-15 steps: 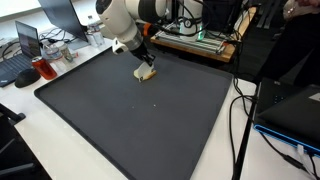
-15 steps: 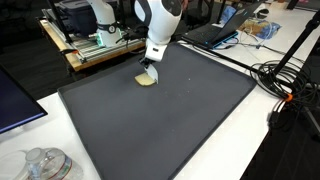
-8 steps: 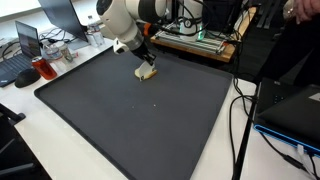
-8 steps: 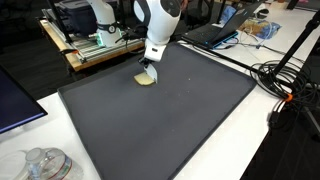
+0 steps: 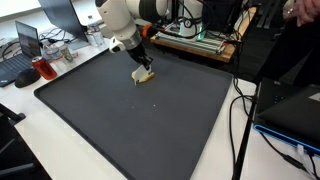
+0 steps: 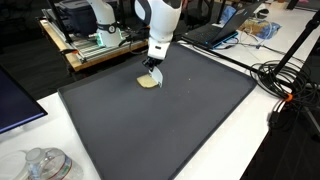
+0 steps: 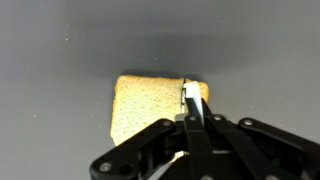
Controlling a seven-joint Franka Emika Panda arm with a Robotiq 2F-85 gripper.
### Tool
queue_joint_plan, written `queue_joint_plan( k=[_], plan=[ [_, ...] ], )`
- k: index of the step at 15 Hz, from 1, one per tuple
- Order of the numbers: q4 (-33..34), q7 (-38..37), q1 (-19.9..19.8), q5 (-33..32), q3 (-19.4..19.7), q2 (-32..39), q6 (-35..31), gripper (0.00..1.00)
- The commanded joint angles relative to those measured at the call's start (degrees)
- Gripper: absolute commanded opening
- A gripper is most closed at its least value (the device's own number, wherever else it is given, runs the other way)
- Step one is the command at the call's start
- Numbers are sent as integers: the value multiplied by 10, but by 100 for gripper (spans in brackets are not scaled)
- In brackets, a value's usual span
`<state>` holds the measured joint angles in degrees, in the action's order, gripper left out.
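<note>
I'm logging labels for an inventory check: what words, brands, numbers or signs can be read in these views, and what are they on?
No text is legible in any view.
Slice of bread, gripper, dark mat: no markings show.
Laptop screen and bench equipment in an exterior view: anything on them is too small and blurred to read.

My exterior cameras both sit raised and well back, looking down slantwise across the dark surface (image 5: 150,120) from different sides, each with the arm toward its far end. Both exterior views share the whole surface, the claw (image 6: 153,72) and the bread slice (image 6: 148,82). My wrist view looks straight down from very close, with the claw entering from its bottom edge.
</note>
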<state>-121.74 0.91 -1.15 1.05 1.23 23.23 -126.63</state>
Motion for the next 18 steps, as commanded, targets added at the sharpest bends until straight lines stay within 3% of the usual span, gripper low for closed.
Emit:
queue_joint_plan(
  k=[1, 18],
  plan=[
    [12, 21, -11, 18, -9, 37, -101, 1],
    [49, 45, -15, 11, -21, 77, -268, 1]
  ],
)
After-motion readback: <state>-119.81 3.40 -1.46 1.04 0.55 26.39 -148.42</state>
